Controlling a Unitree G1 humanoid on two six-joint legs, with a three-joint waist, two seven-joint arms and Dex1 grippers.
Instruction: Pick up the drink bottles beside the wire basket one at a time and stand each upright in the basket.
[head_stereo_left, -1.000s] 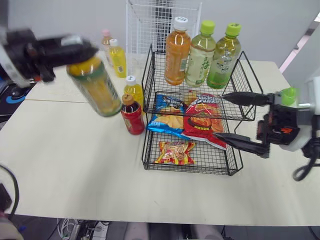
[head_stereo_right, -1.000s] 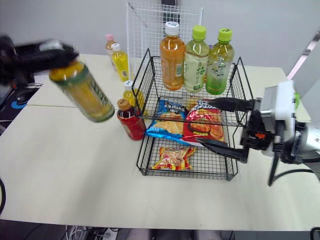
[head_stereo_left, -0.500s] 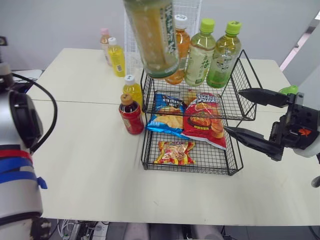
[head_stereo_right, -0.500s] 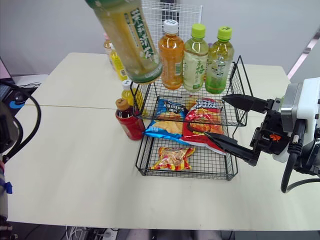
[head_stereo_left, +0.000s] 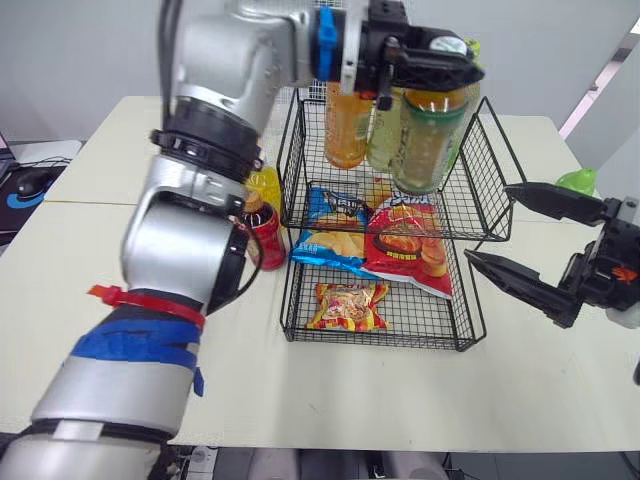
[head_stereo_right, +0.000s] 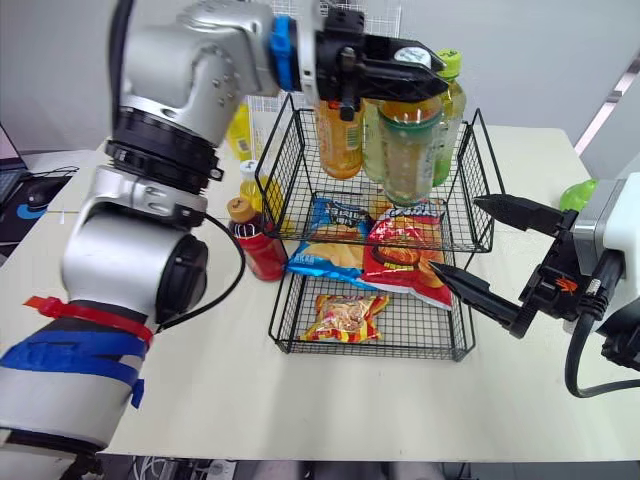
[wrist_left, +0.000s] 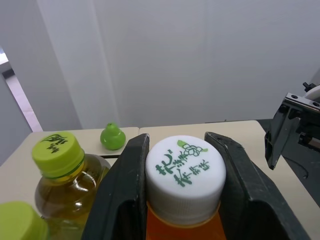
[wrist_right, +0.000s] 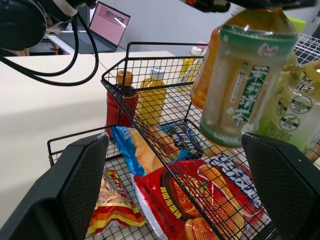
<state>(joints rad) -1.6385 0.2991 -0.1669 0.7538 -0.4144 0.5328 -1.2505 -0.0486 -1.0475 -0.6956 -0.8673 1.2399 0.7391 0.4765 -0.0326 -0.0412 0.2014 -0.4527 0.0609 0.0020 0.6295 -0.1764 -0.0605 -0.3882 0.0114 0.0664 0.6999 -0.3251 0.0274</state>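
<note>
Bottle (head_stereo_left: 428, 140) hangs upright, long axis vertical, white cap (wrist_left: 185, 172) clenched by the left gripper (head_stereo_left: 430, 72) directly above it, over the upper tier of the wire basket (head_stereo_left: 470, 238), just near of the standing bottles (head_stereo_left: 345, 130), so the drop looks straight down; right gripper (head_stereo_left: 490, 222) gapes idle on the right

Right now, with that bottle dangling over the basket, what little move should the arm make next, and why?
Probably lower it straight down. The left claw grips the tea bottle by its cap; it hangs upright over the upper shelf of the wire basket, base seemingly not yet on the wire. Three drinks stand close behind, so drifting backward risks a knock.
</note>
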